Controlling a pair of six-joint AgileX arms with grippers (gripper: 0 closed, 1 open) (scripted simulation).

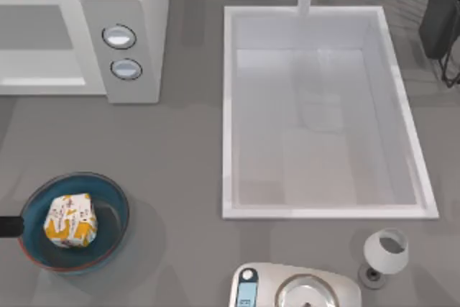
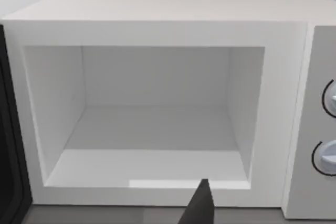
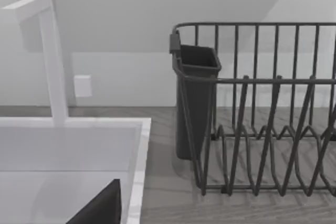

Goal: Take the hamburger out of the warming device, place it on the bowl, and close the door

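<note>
The hamburger [image 1: 70, 221] already sits in the bowl [image 1: 115, 203] at the table's front left, and the microwave [image 1: 147, 19] cavity [image 2: 157, 124] stands empty, so only the door [image 2: 9, 145] remains, seen as a dark edge swung open beside the cavity. The left gripper [image 2: 199, 205] faces the cavity mouth; whether its fingers are spread or pressed together I cannot tell. The right arm is parked near the sink [image 3: 73, 145] and dish rack [image 3: 262, 114]. The risk is a push landing on the frame instead of the door, or the door left ajar.
</note>
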